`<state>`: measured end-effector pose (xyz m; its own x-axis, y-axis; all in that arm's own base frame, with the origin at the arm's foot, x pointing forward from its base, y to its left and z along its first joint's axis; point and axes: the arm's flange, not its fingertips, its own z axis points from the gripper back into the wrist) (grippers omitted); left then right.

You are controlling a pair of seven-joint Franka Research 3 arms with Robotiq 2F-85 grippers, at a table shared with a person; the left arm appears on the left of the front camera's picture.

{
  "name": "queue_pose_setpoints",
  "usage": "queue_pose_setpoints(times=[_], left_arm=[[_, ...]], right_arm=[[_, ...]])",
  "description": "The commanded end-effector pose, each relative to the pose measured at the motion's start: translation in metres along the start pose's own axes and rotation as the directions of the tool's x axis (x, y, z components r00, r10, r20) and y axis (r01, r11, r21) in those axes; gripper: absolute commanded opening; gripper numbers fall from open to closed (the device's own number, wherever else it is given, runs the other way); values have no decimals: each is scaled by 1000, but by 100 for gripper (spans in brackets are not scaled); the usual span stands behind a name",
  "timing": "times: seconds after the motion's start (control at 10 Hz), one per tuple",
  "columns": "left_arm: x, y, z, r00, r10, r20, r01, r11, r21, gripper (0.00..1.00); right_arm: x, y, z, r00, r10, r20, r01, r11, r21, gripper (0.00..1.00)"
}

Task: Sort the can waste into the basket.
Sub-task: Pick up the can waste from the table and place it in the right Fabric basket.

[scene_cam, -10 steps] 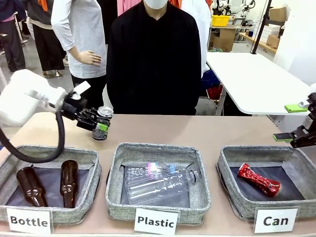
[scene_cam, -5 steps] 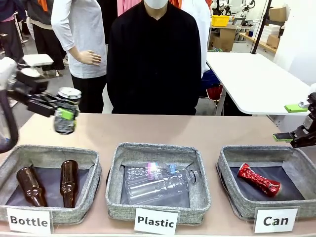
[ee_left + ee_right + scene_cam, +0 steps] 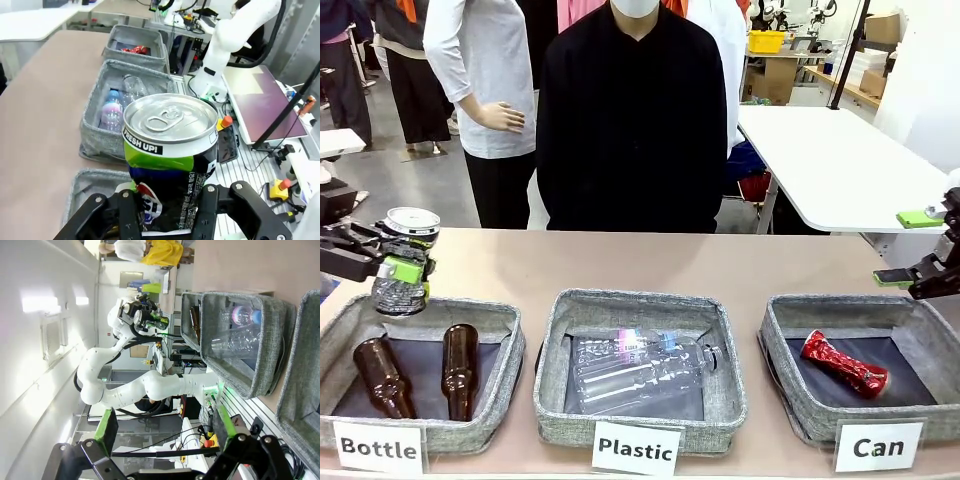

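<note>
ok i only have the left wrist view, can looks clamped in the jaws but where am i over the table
observer: from the front, the dark can hangs at the far left corner of the basket signed Bottle, at the table's left end.
operator: whats in that basket
observer: two brown bottles lying on its dark floor, no cans.
operator: and is anything near the can basket
observer: the right arm's jaws hang open by the far right corner of the basket signed Can.
</note>
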<state>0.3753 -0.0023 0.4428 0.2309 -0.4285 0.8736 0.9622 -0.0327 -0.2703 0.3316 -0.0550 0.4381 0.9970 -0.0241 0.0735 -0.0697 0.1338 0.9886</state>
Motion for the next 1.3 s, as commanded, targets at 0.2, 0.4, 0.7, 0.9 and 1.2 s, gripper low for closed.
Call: queue_pose_setpoints(times=[0.2, 0.4, 0.7, 0.9, 1.2], left_arm=[[10, -1, -27, 999, 45, 24, -45, 999, 6, 35], [111, -18, -119, 975, 91, 203, -110, 990, 86, 35], [218, -8, -297, 991, 135, 13, -136, 981, 137, 35], [264, 14, -407, 987, 117, -106, -97, 979, 178, 35], [302, 55, -530, 961, 58, -271, -13, 986, 164, 35]], right_arm=[[0, 0, 0, 1000, 0, 0, 0, 1000, 0, 100], [-29, 71, 55, 994, 106, -16, -106, 940, -323, 100], [-58, 86, 156, 983, 151, 106, -78, 863, -499, 100], [-79, 80, 205, 958, 183, 221, -36, 841, -539, 100], [-95, 82, 218, 955, 175, 239, -20, 844, -536, 100]])
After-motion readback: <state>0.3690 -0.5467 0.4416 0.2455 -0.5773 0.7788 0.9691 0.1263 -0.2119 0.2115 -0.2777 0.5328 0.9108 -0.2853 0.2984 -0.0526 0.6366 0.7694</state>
